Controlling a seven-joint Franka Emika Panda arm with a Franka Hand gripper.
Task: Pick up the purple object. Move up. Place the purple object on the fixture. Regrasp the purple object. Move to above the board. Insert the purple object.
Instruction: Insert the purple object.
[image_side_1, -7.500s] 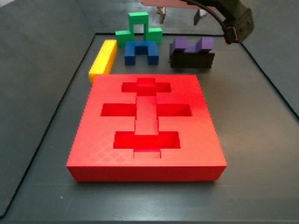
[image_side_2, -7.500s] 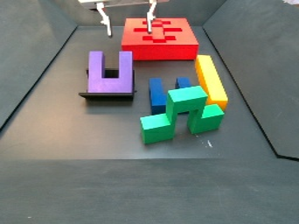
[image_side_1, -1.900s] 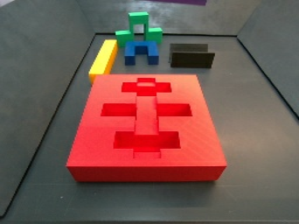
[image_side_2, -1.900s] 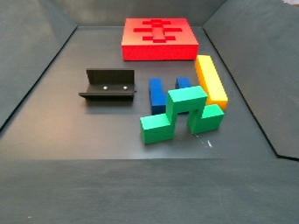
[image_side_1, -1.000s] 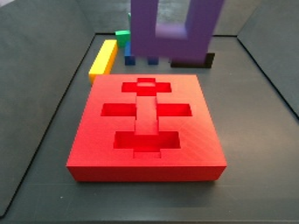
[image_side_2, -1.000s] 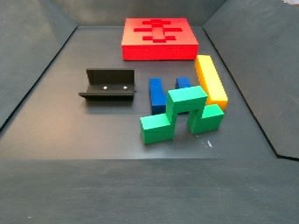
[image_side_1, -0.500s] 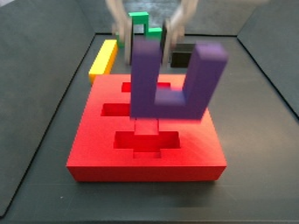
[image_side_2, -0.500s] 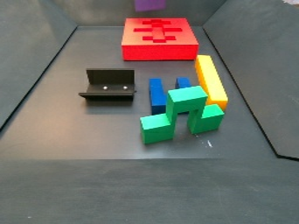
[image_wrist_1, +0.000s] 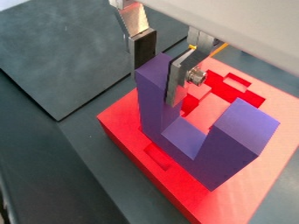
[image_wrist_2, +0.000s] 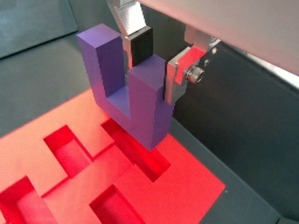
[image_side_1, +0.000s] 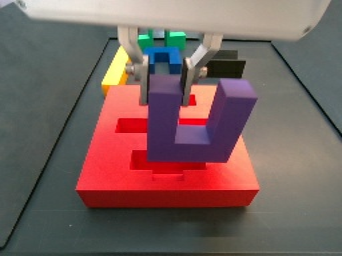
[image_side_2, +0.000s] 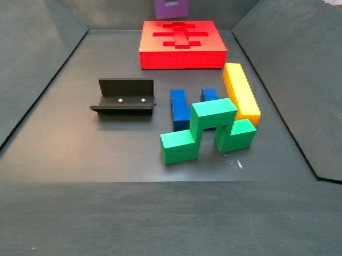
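My gripper (image_side_1: 171, 72) is shut on one prong of the purple object (image_side_1: 201, 120), a U-shaped block hanging with prongs up and base down. It hangs over the near end of the red board (image_side_1: 114, 178), by a recessed cutout. Both wrist views show the silver fingers (image_wrist_1: 179, 77) (image_wrist_2: 177, 77) clamped on that prong of the purple object (image_wrist_1: 205, 136) (image_wrist_2: 122, 83), with the board (image_wrist_1: 126, 122) (image_wrist_2: 70, 179) right beneath. I cannot tell whether the base touches the board. The black fixture (image_side_2: 123, 98) stands bare on the floor. The whole purple object shows above the board (image_side_2: 183, 45).
A long yellow bar (image_side_2: 241, 90), a blue U-shaped block (image_side_2: 185, 106) and green blocks (image_side_2: 201, 130) lie grouped beside the fixture. Behind the board stand the yellow bar (image_side_1: 116, 68), green blocks (image_side_1: 167, 42) and fixture (image_side_1: 227, 66). Dark walls ring the floor.
The gripper has come down with the purple object, which now hangs lower and nearer the board's front cutout. One second ago it was higher and farther back.
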